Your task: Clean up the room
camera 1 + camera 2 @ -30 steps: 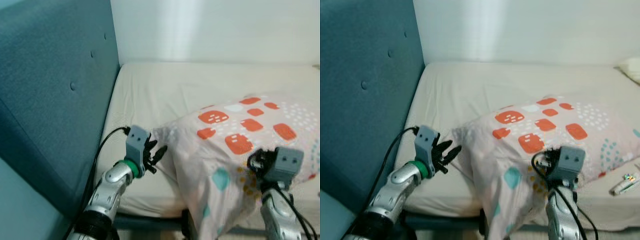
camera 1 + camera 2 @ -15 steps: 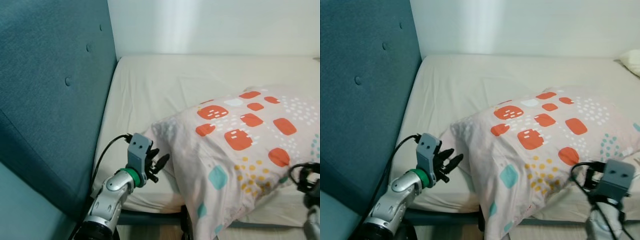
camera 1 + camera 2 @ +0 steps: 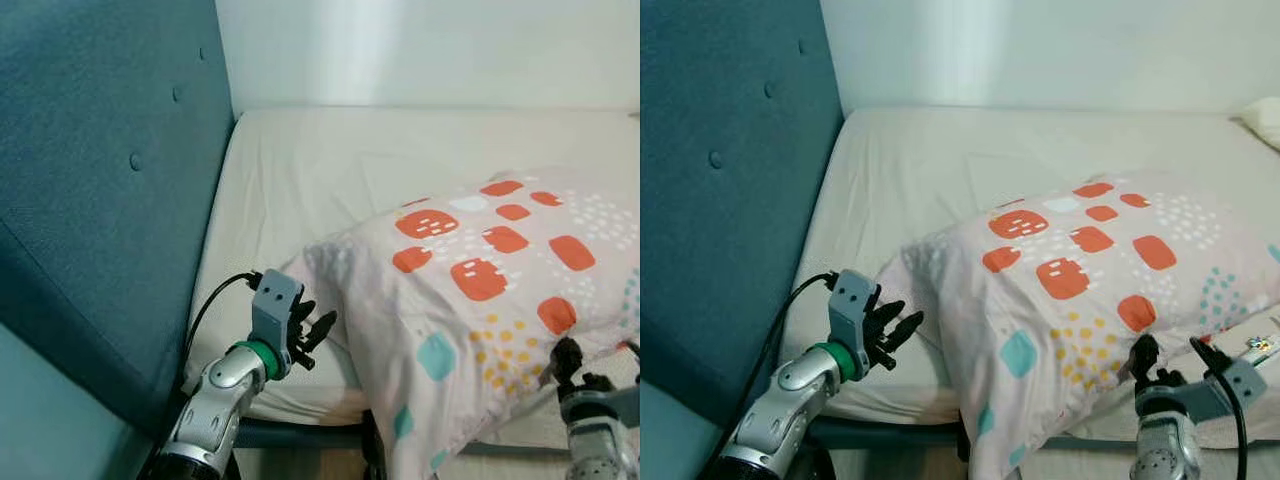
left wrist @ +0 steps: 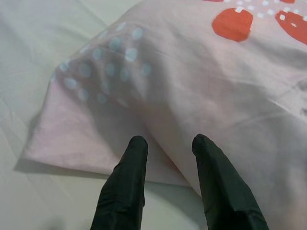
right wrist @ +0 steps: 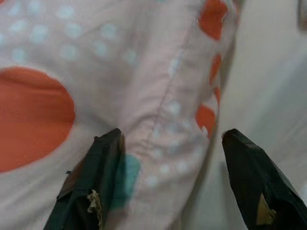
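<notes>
A pink pillow (image 3: 480, 290) with orange patches and teal spots lies on the cream mattress (image 3: 400, 150), its near end hanging over the bed's front edge. My left gripper (image 3: 315, 330) is open just short of the pillow's left corner (image 4: 72, 110), with nothing between its fingers (image 4: 129, 167). My right gripper (image 3: 1145, 355) is low at the bed's front edge, open, and pointed at the pillow's near side. In the right wrist view its fingers (image 5: 103, 163) stand wide apart, with the pillow's seam (image 5: 168, 96) just beyond them.
A tall teal padded headboard (image 3: 100, 180) rises along the left. A white wall (image 3: 420, 50) backs the bed. A small shiny object (image 3: 1260, 348) lies on the mattress at the right, and a pale pillow (image 3: 1265, 118) shows at the far right edge.
My right arm has dropped from on top of the pillow to low at the bed's front edge. The left gripper stays by the pillow's corner. The camera shifted slightly.
</notes>
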You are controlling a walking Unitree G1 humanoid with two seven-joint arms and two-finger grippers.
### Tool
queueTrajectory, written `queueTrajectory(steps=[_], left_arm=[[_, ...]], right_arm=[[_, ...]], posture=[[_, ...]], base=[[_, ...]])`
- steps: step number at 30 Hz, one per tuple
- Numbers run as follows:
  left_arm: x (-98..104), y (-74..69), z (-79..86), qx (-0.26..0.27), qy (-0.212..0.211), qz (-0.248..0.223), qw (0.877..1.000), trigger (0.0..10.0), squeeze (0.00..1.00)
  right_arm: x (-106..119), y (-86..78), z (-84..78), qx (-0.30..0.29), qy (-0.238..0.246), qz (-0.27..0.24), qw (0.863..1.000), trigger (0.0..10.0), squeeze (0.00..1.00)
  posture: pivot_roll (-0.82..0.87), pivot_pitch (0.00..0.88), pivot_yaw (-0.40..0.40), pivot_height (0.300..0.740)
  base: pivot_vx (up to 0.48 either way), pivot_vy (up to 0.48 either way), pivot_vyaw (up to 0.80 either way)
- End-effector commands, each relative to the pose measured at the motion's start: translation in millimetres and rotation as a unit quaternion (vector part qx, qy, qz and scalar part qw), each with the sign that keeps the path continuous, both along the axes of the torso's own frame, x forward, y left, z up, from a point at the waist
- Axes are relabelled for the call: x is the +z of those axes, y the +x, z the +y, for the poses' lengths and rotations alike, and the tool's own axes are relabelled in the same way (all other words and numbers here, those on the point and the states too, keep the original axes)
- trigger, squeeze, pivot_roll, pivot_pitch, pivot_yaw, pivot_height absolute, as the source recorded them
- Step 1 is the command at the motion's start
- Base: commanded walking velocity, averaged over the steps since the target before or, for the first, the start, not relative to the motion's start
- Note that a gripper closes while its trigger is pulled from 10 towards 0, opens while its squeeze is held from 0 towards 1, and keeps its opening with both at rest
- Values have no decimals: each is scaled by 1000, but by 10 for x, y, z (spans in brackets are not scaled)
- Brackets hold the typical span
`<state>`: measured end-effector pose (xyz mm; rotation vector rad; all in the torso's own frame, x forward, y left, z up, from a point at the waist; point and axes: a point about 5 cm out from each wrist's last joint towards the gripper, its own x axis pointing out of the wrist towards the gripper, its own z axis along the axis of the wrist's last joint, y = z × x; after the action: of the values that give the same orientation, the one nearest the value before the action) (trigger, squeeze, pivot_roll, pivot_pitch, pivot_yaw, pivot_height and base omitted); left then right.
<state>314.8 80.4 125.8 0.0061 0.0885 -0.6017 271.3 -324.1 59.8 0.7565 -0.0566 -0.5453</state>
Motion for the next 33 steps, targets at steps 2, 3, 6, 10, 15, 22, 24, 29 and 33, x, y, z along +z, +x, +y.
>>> queueTrajectory(steps=[2, 3, 6, 10, 15, 22, 24, 29, 33], left_arm=[[-71, -58, 34, 6, 7, 17, 1000, 10000, 0], [-73, -63, 37, 7, 8, 18, 1000, 10000, 0], [-70, -72, 45, 11, 9, 21, 1000, 10000, 0], [-53, -79, 92, 23, 10, 25, 999, 10000, 0], [-43, -84, 137, 36, 9, 28, 999, 10000, 0], [-40, -113, 192, 49, 11, 32, 998, 10000, 0], [-39, -112, 199, 51, 11, 33, 998, 10000, 0], [-26, -98, 202, 53, 11, 34, 998, 10000, 0], [-16, -89, 206, 56, 10, 36, 998, 10000, 0]], right_arm=[[-169, -73, -26, -13, 82, -12, 997, 10000, 0], [-184, -72, -39, -20, 99, -15, 995, 10000, 0], [-176, -44, -48, -19, 114, -26, 993, 10000, 0], [53, 194, -32, 23, 130, -85, 988, 10000, 0], [214, 390, 84, 82, 136, -122, 980, 10000, 0], [257, 565, 372, 161, 132, -126, 970, 10000, 0], [276, 585, 396, 167, 128, -130, 969, 10000, 0], [309, 617, 422, 177, 120, -137, 967, 9961, 0], [321, 610, 382, 173, 123, -141, 967, 0, 0]], posture=[[-94, 192, 92, 571], [-89, 198, 94, 571], [-78, 206, 101, 571], [-57, 221, 106, 571], [-47, 227, 108, 571], [-27, 237, 107, 571], [-27, 236, 108, 571], [-28, 234, 109, 571], [-32, 230, 109, 571]], base=[[0, 0, 0], [0, 0, 0], [0, 0, 0], [0, 0, 0], [0, 0, 0], [0, 0, 0], [0, 0, 0], [0, 0, 0], [0, 0, 0]])
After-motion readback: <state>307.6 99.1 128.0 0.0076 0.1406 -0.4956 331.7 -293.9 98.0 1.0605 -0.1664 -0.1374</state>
